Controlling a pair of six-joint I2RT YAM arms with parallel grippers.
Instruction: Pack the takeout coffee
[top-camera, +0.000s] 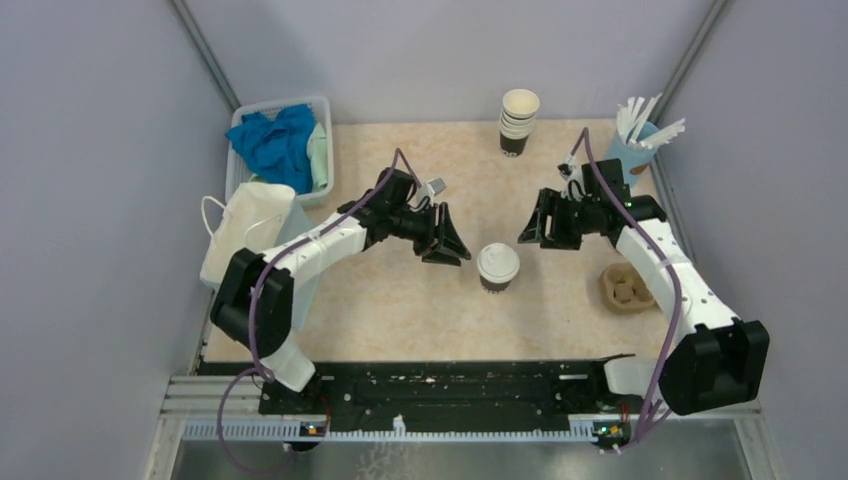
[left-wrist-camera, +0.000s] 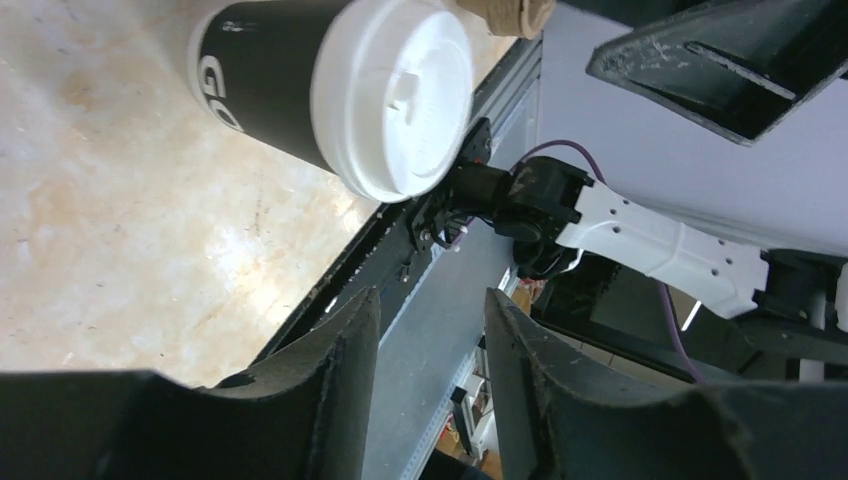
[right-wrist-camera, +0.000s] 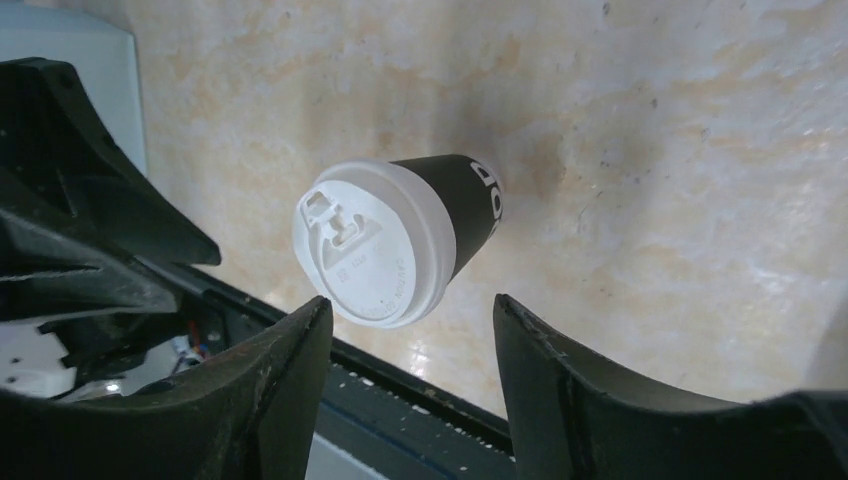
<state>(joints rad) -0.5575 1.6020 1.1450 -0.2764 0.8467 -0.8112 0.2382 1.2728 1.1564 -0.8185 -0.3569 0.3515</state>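
The cup stands upright just below the centre of the top view, white lid seated, on bare table; it sits between the two grippers and touches neither. The left gripper hangs just beside it to the upper left, jaws spread, nothing in them; the right gripper is near on the upper right, also spread and empty. In each wrist view the cup lies beyond the fingertips, not between them.

As I judge it, the risks are these: a finger arriving off-centre could knock the light cup over and spill it; a grip taken on the lid could pop it off; too hard a squeeze could crush the paper wall; both arms closing on the middle at once could collide. The bag at left and the carrier at right are well apart from the cup, so any carry would be long; a tilted wrist might leak through the sip hole.
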